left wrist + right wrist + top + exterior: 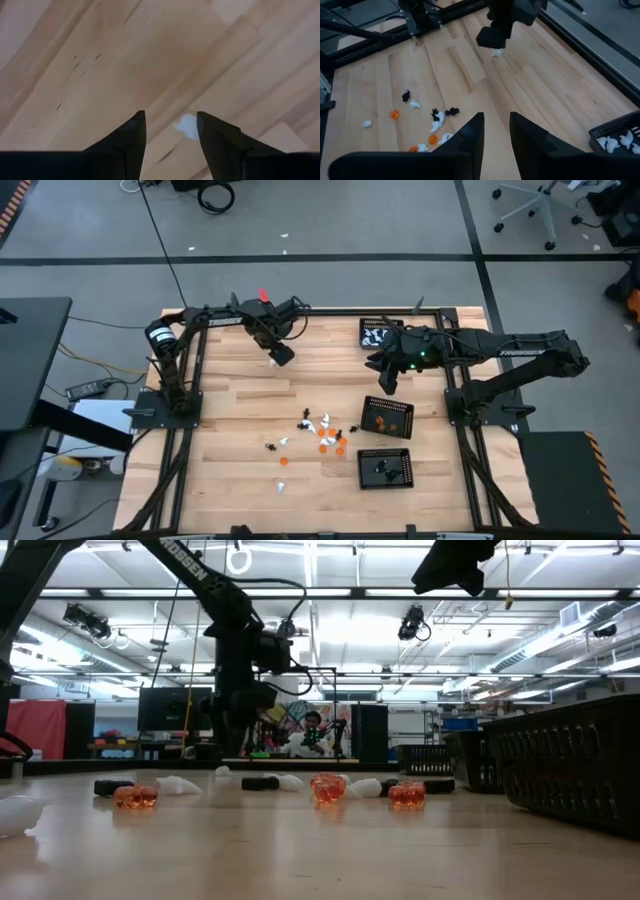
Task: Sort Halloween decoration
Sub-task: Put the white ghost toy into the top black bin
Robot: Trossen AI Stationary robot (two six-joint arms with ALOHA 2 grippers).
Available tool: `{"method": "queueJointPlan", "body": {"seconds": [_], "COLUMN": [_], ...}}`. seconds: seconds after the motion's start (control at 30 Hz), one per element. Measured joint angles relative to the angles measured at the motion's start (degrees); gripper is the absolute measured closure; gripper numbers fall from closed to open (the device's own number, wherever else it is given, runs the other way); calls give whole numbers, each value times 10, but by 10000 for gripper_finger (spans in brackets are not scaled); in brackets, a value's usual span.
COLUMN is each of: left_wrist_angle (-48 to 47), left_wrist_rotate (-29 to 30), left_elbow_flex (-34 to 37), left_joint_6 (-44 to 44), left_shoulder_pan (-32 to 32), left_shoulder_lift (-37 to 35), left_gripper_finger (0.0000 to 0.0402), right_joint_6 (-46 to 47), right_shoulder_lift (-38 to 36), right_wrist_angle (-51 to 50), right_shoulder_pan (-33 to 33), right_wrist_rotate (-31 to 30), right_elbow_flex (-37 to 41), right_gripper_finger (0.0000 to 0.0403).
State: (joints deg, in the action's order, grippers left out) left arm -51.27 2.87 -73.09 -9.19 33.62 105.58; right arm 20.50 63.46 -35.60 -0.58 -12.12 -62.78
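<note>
Pale wooden counter (pixel 240 410) carries the Halloween decoration (pixel 320 435), tiny white, orange and black figures scattered near its middle beside black mesh trays (pixel 386 417). Left tool (pixel 170 131) hangs low over the far side, fingers parted around one white figure (pixel 186 126) lying on the wood. Right tool (pixel 496 131) hovers near the far tray, fingers narrowly apart, holding nothing.

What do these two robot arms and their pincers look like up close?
Both arms are dark, jointed tubes on black frames at the table's sides. The left arm has a small red tag near its wrist and white lettering on its link. The right arm shows a small green light. The left pincer and right pincer each end in two black, tapering, wedge-shaped fingers.
</note>
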Motion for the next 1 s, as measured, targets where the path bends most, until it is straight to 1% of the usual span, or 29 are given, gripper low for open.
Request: {"method": "queueJointPlan", "body": {"seconds": [0.1,0.23,0.33,0.6,0.83,0.9,1.0], "left_wrist_angle": [9,23,27,78,108,110,113], "left_wrist_rotate": [-39,-79,-89,-92,-68,-55,-33], "left_elbow_flex": [15,43,55,83,115,115,115], "left_joint_6": [-15,-22,-23,-55,-64,-55,-47], "left_shoulder_pan": [16,30,28,1,-20,-28,-42], "left_shoulder_lift": [0,0,0,-1,-5,-4,-4], "left_gripper_finger": [218,218,218,218,219,225,248], "right_joint_6": [-1,-1,-1,-12,-28,-37,-43], "right_shoulder_lift": [5,12,19,43,59,60,63], "right_wrist_angle": [2,12,18,42,47,51,65], "right_shoulder_pan": [-4,-5,-5,-11,-19,-22,-30], "right_wrist_rotate": [16,19,19,58,78,84,100], "right_elbow_flex": [0,0,0,0,0,0,0], "right_gripper_finger": [305,305,305,305,305,305,305]}}
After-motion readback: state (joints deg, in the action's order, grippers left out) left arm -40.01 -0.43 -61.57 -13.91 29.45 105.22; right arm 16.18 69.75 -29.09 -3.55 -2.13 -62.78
